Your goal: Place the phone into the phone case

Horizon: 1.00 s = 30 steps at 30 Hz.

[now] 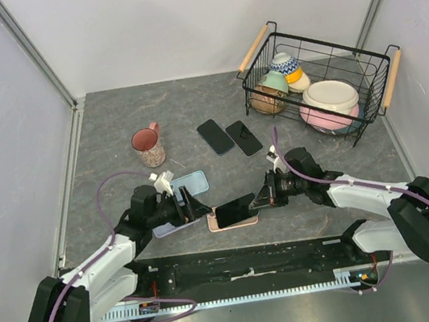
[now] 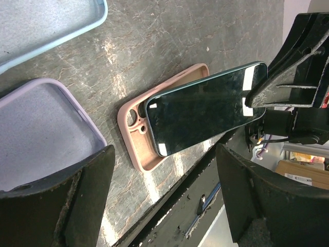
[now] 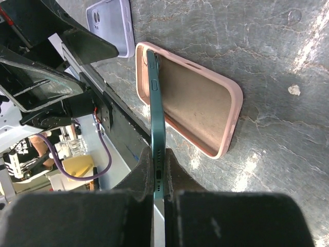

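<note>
you have a pink mug (image 1: 148, 146) at left, one dark phone (image 1: 215, 136) just beside a second phone (image 1: 243, 137), a wire basket (image 1: 330, 43) holding bowls (image 1: 330, 98) far right, a blue case (image 1: 192, 184) beside a lavender case (image 2: 41, 134)

The top view is bright and even, with soft light from above and pale shadows under the arms (image 1: 108, 259). In the left wrist view the table (image 2: 154, 46) has white shiny streaks, and the phone (image 2: 205, 108) screen shows bright spots. The left gripper (image 2: 164, 149) looks dark and fuzzy up close. In the right wrist view the right gripper (image 3: 157, 177) is a dark blur.
</note>
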{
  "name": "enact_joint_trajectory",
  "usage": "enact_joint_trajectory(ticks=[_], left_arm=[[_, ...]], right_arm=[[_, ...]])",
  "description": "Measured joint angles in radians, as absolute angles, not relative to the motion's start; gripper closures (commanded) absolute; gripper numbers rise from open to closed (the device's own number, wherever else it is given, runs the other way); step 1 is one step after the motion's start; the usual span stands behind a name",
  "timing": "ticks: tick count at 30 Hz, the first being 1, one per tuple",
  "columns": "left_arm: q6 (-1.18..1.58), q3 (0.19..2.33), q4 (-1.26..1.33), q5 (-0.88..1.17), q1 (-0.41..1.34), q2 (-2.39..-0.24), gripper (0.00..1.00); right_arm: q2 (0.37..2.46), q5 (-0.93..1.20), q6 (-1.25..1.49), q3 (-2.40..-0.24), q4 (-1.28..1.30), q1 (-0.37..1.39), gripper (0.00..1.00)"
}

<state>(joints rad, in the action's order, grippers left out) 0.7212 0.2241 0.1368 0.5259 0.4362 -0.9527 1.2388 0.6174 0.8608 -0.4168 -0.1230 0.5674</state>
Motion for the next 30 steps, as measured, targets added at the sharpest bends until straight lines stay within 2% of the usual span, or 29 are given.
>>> enact_joint_trajectory(ticks=[16,30], left_arm=[[0.754,0.214,0.259,0.524,0.508,-1.108,0.15],[0.783,0.255,0.27,0.47,0.59,-1.179,0.16]], right_arm=[[1.271,0.628,0.921,-0.4,-0.159,0.567,1.0],[1.398,0.66,0.947,-0.4,-0.297,0.566,1.0]])
